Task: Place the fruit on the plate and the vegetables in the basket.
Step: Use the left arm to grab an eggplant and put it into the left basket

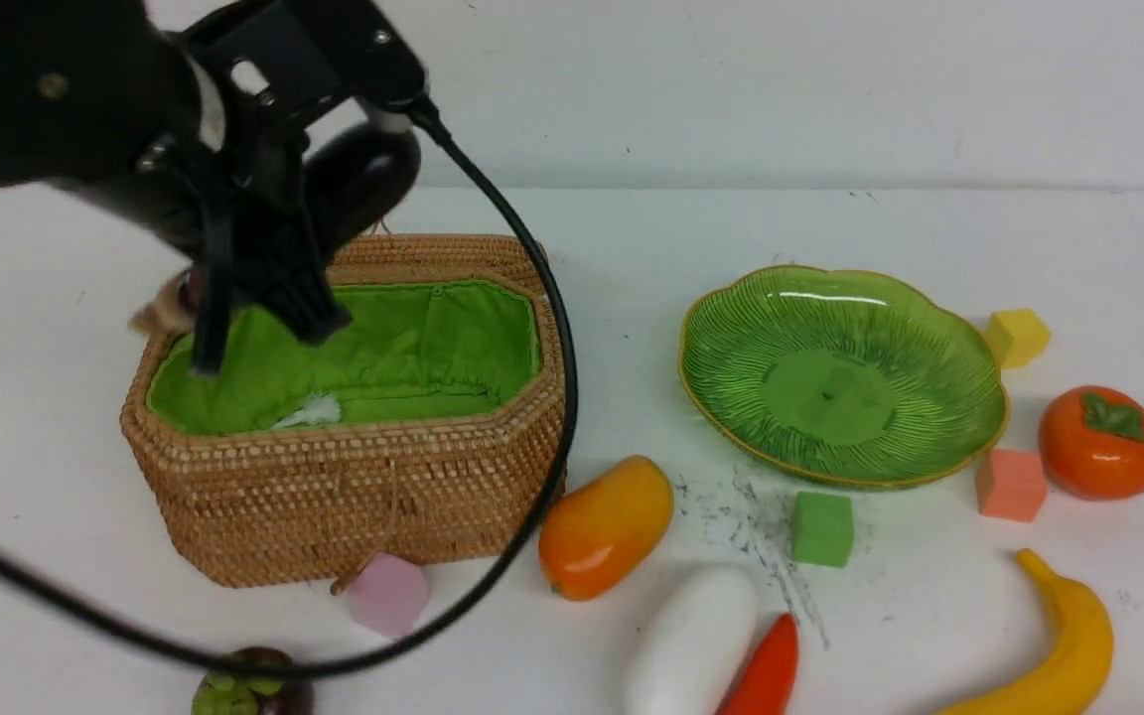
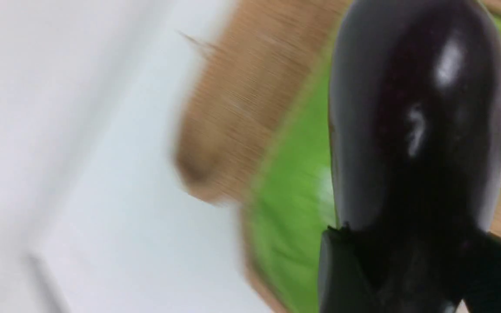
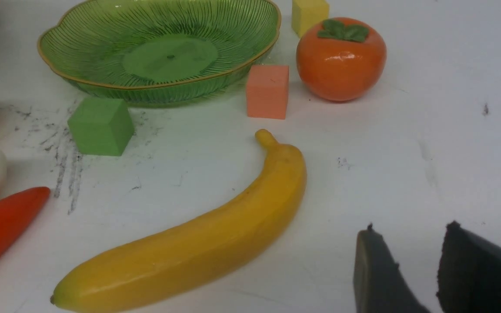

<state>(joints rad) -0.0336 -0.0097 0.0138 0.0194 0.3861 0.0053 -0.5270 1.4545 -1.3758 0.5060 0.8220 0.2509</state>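
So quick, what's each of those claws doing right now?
Left gripper: shut on the eggplant.
Right gripper: open, holding nothing.

White scuffed table (image 1: 632, 258) meets pale wall (image 1: 781, 89).

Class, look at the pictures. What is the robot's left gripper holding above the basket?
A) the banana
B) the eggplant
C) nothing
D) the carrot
B: in the left wrist view the left gripper is clamped on the glossy dark purple eggplant, over the green-lined basket. The carrot and the banana lie far from that gripper.
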